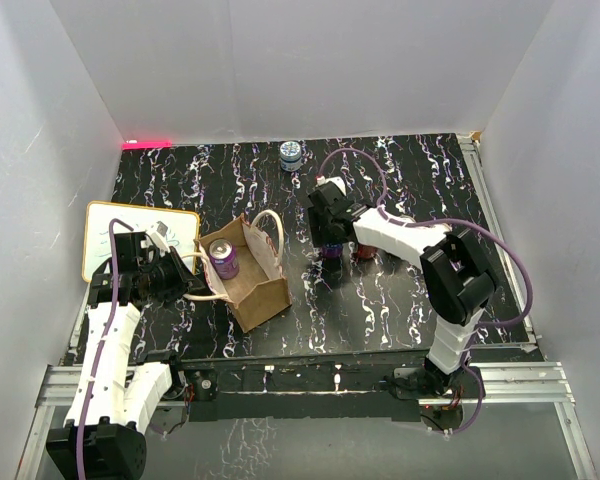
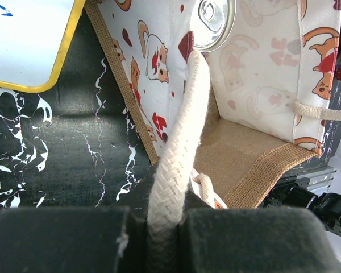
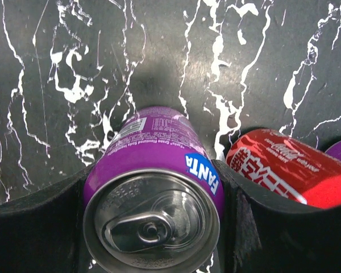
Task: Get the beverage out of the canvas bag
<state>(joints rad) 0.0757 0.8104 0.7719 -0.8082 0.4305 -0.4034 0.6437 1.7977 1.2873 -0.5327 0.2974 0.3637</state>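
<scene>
One purple Fanta can (image 3: pixel 159 165) stands clamped in the right pincer (image 3: pixel 152 190).

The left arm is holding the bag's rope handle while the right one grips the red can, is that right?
Not quite: the right wrist view shows the right gripper closed on the purple Fanta can; the red can stands beside it, ungripped. The left gripper does hold the rope handle of the canvas bag.
</scene>
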